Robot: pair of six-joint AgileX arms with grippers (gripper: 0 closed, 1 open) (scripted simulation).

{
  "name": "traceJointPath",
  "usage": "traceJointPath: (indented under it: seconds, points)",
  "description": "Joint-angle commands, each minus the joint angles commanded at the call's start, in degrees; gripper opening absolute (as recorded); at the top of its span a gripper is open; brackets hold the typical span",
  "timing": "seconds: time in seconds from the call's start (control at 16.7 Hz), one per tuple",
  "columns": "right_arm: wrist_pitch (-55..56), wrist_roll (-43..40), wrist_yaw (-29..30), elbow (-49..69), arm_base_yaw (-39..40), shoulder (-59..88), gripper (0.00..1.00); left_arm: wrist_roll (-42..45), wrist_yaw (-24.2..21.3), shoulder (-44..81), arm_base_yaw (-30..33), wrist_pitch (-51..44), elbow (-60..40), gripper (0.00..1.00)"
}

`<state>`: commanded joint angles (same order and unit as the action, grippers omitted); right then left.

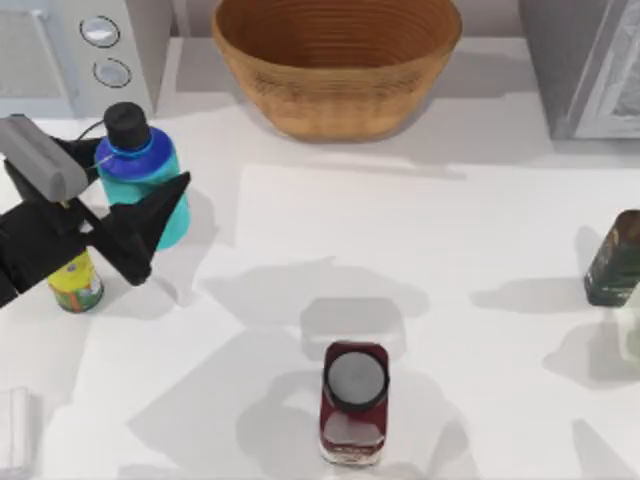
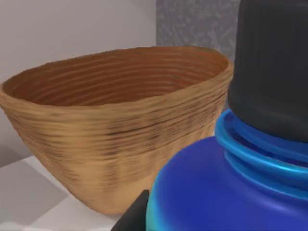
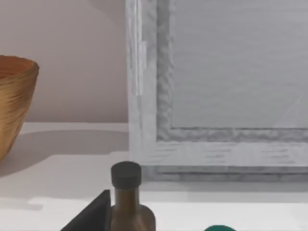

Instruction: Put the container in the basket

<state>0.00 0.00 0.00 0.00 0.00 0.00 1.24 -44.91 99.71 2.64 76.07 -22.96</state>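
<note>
Container (image 1: pixel 140 170), one cyan bottle, stands at the tabletop's (image 1: pixel 420 250) left side pinched in my left gripper's (image 1: pixel 125 205) jaws, well short of the one basket (image 1: pixel 335 90), among one yellow can (image 1: pixel 75 285), one red jar (image 1: pixel 355 405) and one dark bottle (image 1: pixel 615 260).

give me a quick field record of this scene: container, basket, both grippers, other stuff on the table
container: cyan cylindrical water bottle with black screw cap, upright at table's left
basket: large round tan woven wicker basket, at the back centre, nothing visible in it
left gripper: left gripper around the bottle's body
right gripper: one finger tip beside a dark brown bottle, right wrist view
others: dark red jar front centre; yellow can far left
</note>
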Motion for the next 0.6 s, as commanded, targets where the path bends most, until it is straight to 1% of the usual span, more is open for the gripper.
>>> traceJointPath:
  seconds: [0.12, 0.24, 0.6]
  points:
    - [0.0, 0.0, 0.0, 0.0, 0.0, 0.0, 1.0, 0.0, 0.5, 1.5, 1.0, -1.9, -2.9, 0.0]
    - [0.0, 0.0, 0.0, 0.0, 0.0, 0.0, 1.0, -0.1, 1.4, 3.9, 2.2, -5.3, -7.8, 0.0]
    - [0.0, 0.0, 0.0, 0.0, 0.0, 0.0, 1.0, -0.2, 4.7, 9.6, 6.1, -18.3, -29.1, 0.0]
